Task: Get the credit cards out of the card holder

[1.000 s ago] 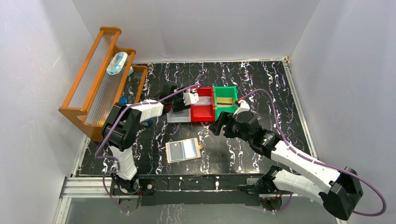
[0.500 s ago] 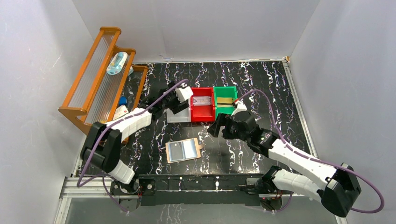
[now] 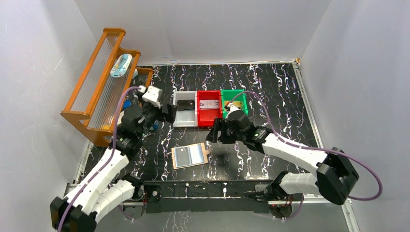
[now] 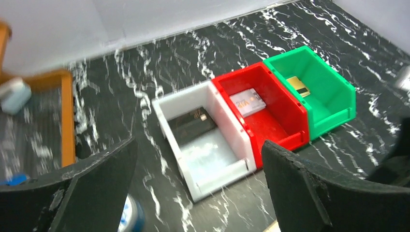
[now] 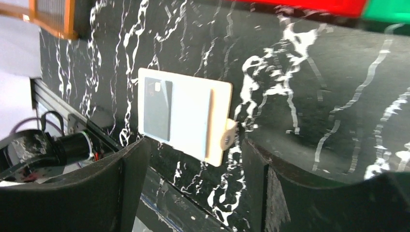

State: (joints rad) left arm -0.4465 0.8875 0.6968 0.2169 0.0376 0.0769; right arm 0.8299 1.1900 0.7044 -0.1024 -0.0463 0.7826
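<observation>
The tan card holder [image 3: 190,155] lies open and flat on the black marbled table near the front. In the right wrist view the holder [image 5: 193,116] shows pale blue pockets, a dark card [image 5: 158,108] in its left pocket and a strap tab [image 5: 228,134]. My right gripper [image 3: 212,134] is open and empty, above and to the right of the holder, which lies beyond its fingers [image 5: 191,193]. My left gripper [image 3: 167,113] is open and empty, left of the grey bin [image 3: 185,118], which it faces [image 4: 198,193].
Three bins stand in a row. The grey bin [image 4: 212,159] holds a dark card [image 4: 191,123], the red bin [image 4: 278,130] a white card [image 4: 246,102], the green bin [image 4: 333,96] a gold card [image 4: 297,86]. An orange rack [image 3: 104,82] stands at the left.
My left arm has pulled back to the left, away from the red and grey bins. My right gripper has shifted a little left, toward the card holder.
</observation>
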